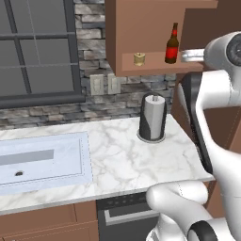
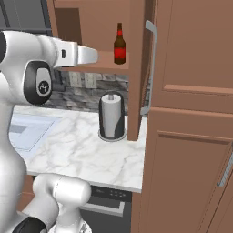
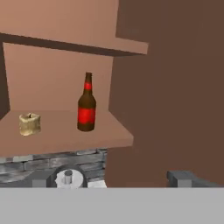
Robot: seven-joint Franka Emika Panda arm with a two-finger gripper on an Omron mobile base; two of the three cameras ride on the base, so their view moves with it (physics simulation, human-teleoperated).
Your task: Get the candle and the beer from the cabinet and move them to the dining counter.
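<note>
Left base view: the open cabinet (image 1: 160, 28) shelf holds the candle (image 1: 139, 59) at 9 o'clock of the beer (image 1: 172, 44); approach level, clear of the door edge. Right base view: beer upright at shelf front. Hand view: gripper (image 3: 114, 178) released, fingertips spread; the red label bears no legible writing.
</note>
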